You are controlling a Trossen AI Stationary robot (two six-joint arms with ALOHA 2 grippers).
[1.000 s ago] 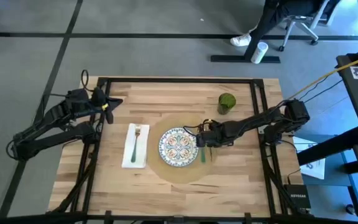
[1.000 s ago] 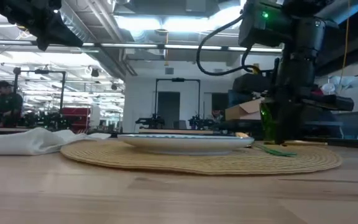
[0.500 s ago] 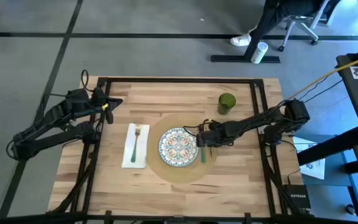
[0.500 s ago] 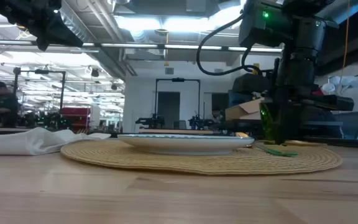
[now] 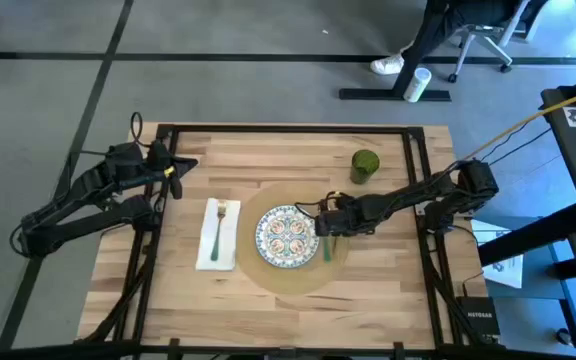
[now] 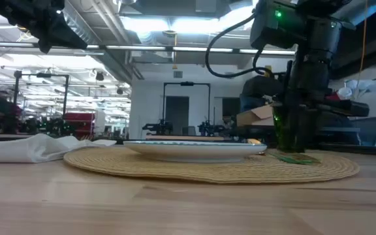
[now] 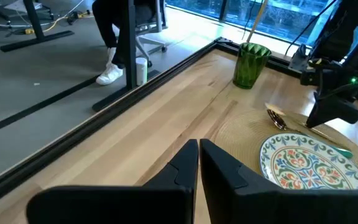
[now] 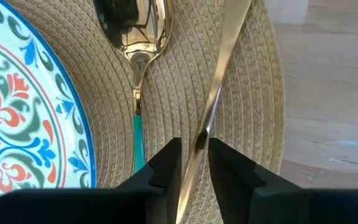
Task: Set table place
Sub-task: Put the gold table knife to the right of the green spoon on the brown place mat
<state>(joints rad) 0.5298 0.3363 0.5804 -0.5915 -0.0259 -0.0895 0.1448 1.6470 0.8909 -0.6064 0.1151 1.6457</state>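
Observation:
The round tan placemat (image 5: 293,275) lies mid-table on the wooden table (image 5: 388,270), with the patterned plate (image 5: 286,235) on it. A spoon (image 8: 135,56) with a gold bowl and teal handle lies on the mat just right of the plate. My right gripper (image 5: 323,226) points down over the mat's right part, open around a gold knife (image 8: 222,68) that runs slantwise between its fingers. A white napkin (image 5: 218,235) left of the mat carries a green-handled fork (image 5: 217,232). My left gripper (image 7: 199,149) waits shut, high over the far-left corner. My right gripper has the knife's narrow middle stretch (image 8: 201,134) between its two fingers (image 8: 166,165), coming from above and pointing down. The knife lies slanted to the spoon and crosses the mat's weave. It rests on the mat.
A green ribbed cup (image 5: 365,165) stands at the far right of the table, beyond the mat. Bare wood lies along the near edge and at the right side. Chair legs and a person's shoes show on the floor behind the table.

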